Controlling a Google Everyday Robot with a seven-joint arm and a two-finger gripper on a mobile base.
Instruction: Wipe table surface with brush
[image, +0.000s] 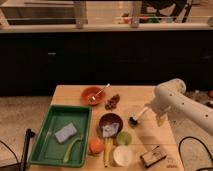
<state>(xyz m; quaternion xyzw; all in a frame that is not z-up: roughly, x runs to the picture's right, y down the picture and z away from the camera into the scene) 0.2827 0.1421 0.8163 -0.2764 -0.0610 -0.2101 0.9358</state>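
While brush lies on table surface | gripper beside it, jaws apart

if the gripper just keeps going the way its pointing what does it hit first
Most likely the brush: the gripper, over the right side of the table surface, points down-left, and the brush handle sits right at its tip. Depth is unclear, so they may already touch.
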